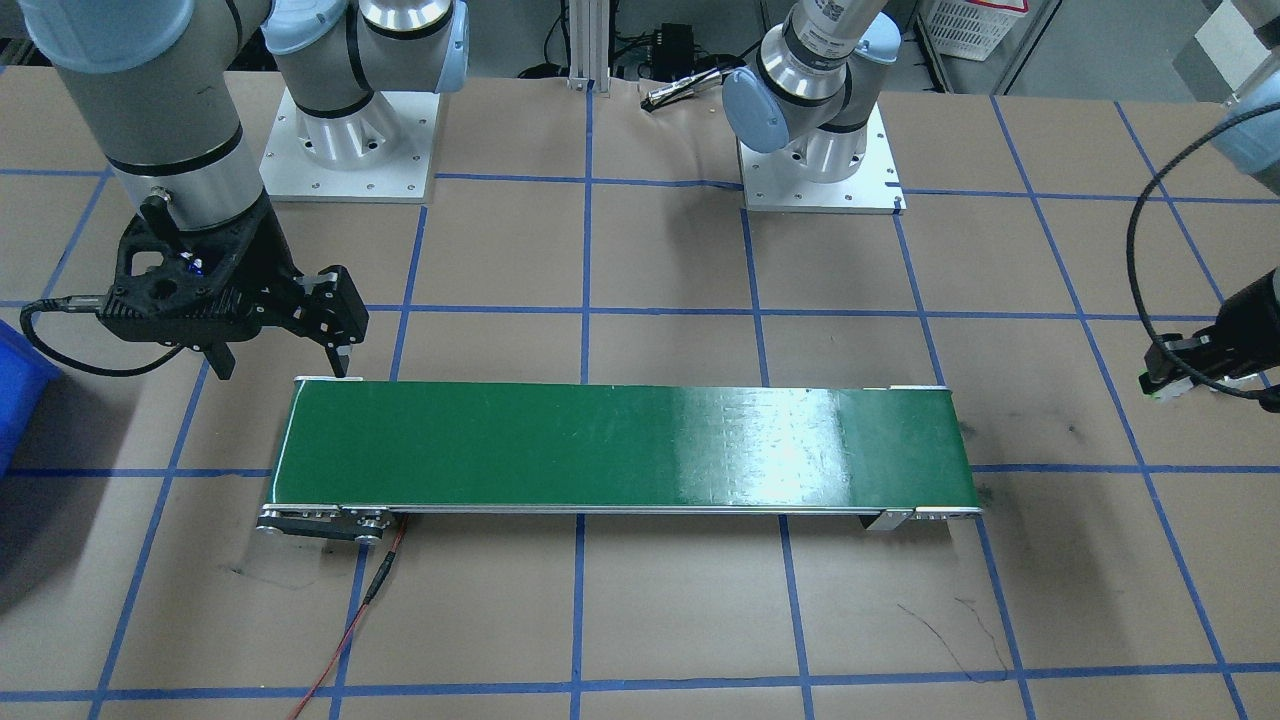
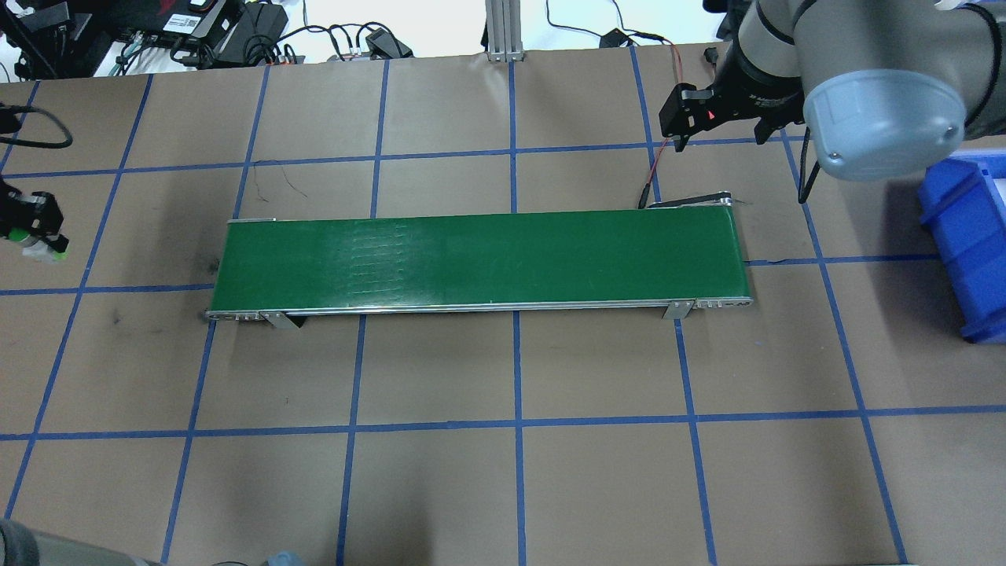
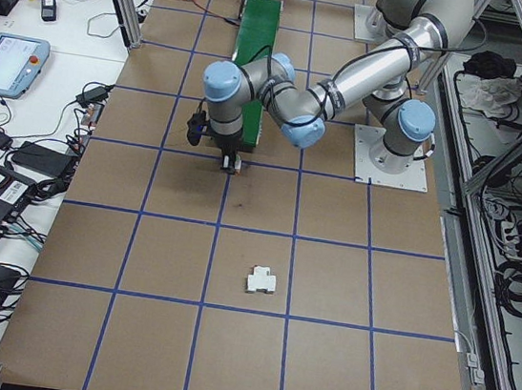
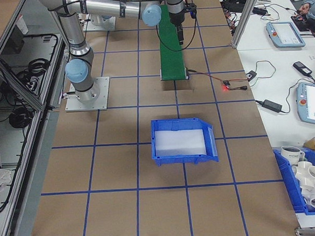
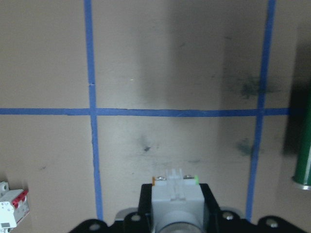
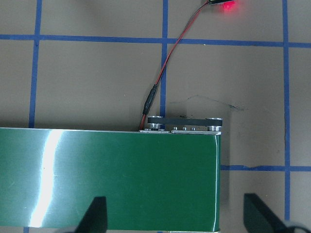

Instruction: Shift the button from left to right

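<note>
Two grippers: left gripper (image 5: 177,213) has its jaws clamped on the button (image 5: 176,196), off the conveyor belt's (image 2: 479,255) 9 o'clock end, so I'd carry it level onto the belt, while right gripper (image 6: 175,216) waits wide open, empty.

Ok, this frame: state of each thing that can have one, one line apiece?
left gripper: shut on the button, off the belt's left end.
button: held between the fingers, above the table.
right gripper: open, empty, over the conveyor's right end.
conveyor belt: nothing on it.
blue bin: looks empty.
</note>
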Robot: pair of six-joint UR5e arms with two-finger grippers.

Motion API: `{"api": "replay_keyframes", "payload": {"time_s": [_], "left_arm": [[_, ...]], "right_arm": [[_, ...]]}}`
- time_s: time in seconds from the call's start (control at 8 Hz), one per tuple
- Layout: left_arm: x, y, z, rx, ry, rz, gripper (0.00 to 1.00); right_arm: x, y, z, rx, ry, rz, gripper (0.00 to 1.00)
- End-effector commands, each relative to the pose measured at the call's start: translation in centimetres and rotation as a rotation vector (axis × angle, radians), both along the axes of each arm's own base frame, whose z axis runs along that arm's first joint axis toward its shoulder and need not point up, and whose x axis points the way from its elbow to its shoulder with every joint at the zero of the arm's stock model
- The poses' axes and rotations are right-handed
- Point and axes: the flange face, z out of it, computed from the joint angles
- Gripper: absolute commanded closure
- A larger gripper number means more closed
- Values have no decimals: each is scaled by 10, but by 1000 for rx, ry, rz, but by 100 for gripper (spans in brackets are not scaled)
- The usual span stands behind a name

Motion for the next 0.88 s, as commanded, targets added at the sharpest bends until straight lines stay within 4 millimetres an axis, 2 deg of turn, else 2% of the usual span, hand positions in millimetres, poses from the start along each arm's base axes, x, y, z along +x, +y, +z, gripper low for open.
{"api": "replay_keyframes", "payload": {"time_s": [0.0,0.12,0.25,0.62,0.75], "left_arm": [[-134,-24,29,-55,19,-64,100],[-165,-28,30,-57,10,-83,100],[-182,-32,23,-54,13,-96,100],[-196,-33,-29,34,56,-123,100],[-195,-36,-36,10,43,-130,100]], "right_arm": [[-1,-1,-1,1,0,1,0],[-3,-1,0,1,-1,-4,0],[-4,-1,0,1,-1,-5,0],[-4,-1,0,1,1,-4,0],[-4,-1,-1,3,1,-4,0]]}}
